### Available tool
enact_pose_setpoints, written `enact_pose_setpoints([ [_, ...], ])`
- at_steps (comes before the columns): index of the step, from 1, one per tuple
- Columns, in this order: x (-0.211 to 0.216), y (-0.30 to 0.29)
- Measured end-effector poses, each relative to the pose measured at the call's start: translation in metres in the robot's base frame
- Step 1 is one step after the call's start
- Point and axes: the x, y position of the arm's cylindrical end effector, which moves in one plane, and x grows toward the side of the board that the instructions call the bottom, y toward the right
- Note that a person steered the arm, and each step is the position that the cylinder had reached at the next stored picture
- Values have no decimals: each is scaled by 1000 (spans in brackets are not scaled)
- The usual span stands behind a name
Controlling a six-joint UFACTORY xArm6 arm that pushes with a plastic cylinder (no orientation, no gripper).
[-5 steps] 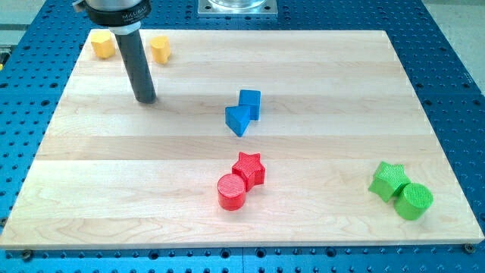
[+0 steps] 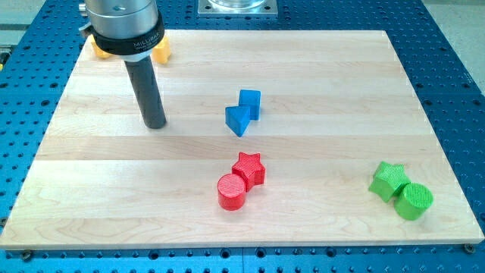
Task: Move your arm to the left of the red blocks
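My tip (image 2: 156, 125) on table (image 2: 326, 83), upper left of red star (image 2: 249, 168) & red cylinder (image 2: 231, 192), well apart, the two reds touching near btm centre, no hand on rig.

My tip (image 2: 156, 125) has slid toward the view's bottom.

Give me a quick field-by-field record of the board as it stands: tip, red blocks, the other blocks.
tip: my tip rests on the wooden board, up and to the view's left of the reds, touching no block
red blocks: red cylinder and red star, touching
blue blocks: blue cube and blue wedge, touching
green blocks: green star and green cylinder, touching
yellow blocks: two, mostly hidden behind the arm
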Motion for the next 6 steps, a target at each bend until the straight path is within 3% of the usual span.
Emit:
enact_pose_setpoints([
  [5,-1,-19],
  [6,22,-26],
])
